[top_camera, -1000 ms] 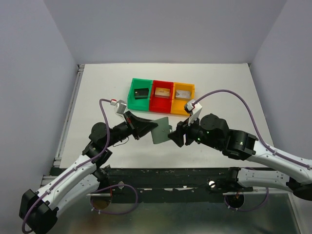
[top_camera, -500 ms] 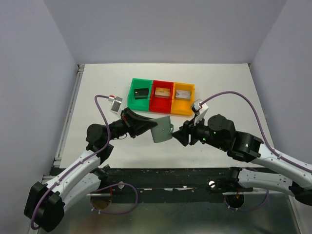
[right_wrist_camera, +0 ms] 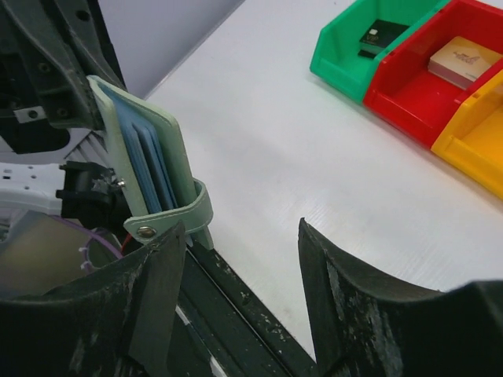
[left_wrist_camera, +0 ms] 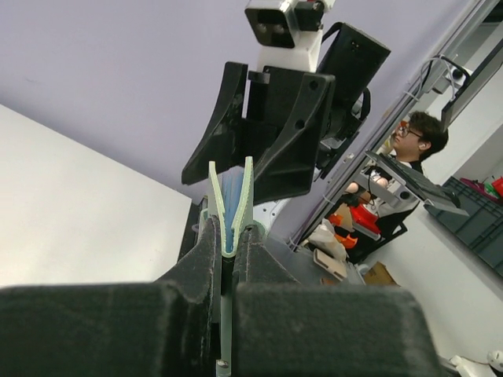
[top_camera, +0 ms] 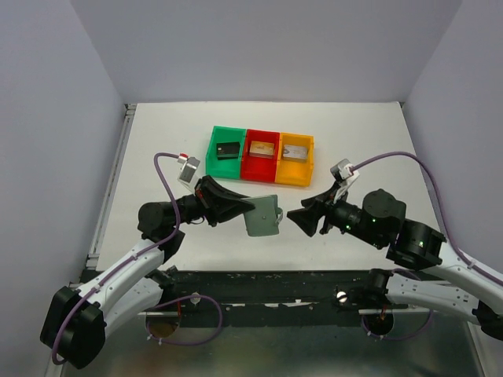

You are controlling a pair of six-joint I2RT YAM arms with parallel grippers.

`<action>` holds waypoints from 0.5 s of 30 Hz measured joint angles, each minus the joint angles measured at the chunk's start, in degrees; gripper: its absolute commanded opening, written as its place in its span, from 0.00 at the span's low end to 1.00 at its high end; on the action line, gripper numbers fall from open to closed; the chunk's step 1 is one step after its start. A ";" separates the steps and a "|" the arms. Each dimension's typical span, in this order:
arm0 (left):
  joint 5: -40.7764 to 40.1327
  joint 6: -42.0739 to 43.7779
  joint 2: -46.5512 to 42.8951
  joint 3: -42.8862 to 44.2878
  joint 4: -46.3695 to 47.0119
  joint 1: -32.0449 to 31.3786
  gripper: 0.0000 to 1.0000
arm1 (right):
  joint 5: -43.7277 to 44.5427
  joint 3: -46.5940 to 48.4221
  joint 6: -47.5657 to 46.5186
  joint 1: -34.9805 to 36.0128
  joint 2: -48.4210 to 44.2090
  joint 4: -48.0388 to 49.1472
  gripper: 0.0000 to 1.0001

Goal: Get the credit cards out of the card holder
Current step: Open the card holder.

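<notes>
Holder (top_camera: 262,216), top view: pale grey-green, held over the table (top_camera: 157,141), left hand (top_camera: 245,210) pinching its left side. Right hand (top_camera: 297,216) just beside its right edge, fingers spread, gripping nothing. Small boxes (top_camera: 229,149) lie in the bins (top_camera: 302,169), well behind.

Left wrist view: holder (left_wrist_camera: 229,208) edge-on, two pale green covers slightly parted, blue between; fingers (left_wrist_camera: 200,259) pressed on its lower edge.

Right wrist view: holder (right_wrist_camera: 169,145) upright, blue pockets inside, strap with snap stud at its bottom.

Card holder (top_camera: 262,216) matt, smooth; bins (right_wrist_camera: 401,110) glossy plastic.
</notes>
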 measured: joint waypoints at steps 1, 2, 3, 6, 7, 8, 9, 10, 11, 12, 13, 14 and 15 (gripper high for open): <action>0.15 0.00 0.00 0.00 -0.02 0.00 0.00 | -0.02 0.02 0.04 -0.02 -0.92 0.13 0.69; 0.42 0.00 0.00 0.00 0.00 0.00 0.00 | -0.09 0.02 0.11 -0.02 -1.66 0.37 0.69; 0.55 0.00 0.00 0.00 0.00 0.00 0.00 | -0.15 0.09 0.15 -0.02 -2.25 0.63 0.69; 1.27 -0.02 0.00 0.00 0.17 0.00 0.00 | -0.87 0.76 0.20 -0.02 -2.43 1.73 0.70; 1.53 -0.07 0.00 0.00 0.39 0.00 0.00 | -1.18 1.05 0.20 -0.02 -2.03 2.05 0.70; 1.64 -0.13 0.00 0.00 0.55 0.00 0.00 | -1.49 1.40 0.17 -0.02 -1.49 2.23 0.70; 1.73 -0.31 0.00 0.00 0.81 0.00 0.00 | -1.79 1.64 0.17 -0.02 -0.83 2.62 0.70; 1.84 -0.50 0.00 0.00 1.11 0.00 0.00 | -2.27 1.79 0.20 -0.04 -0.20 3.06 0.69; 1.97 -0.70 0.02 0.00 1.51 0.00 0.00 | -2.78 1.84 0.20 -0.04 0.37 3.39 0.69; 2.05 -0.90 0.04 0.00 1.92 0.00 0.00 | -3.28 1.84 0.20 -0.04 0.98 3.61 0.68; 2.14 -1.09 0.07 0.00 2.25 0.00 0.00 | -3.78 1.84 0.20 -0.04 1.73 3.78 0.68; 2.29 -1.31 0.09 0.00 2.58 0.00 0.00 | -4.28 1.84 0.20 -0.04 2.43 3.91 0.68; 2.47 -1.46 0.11 0.00 2.93 0.00 0.00 | -4.74 1.84 0.22 -0.04 3.04 4.02 0.68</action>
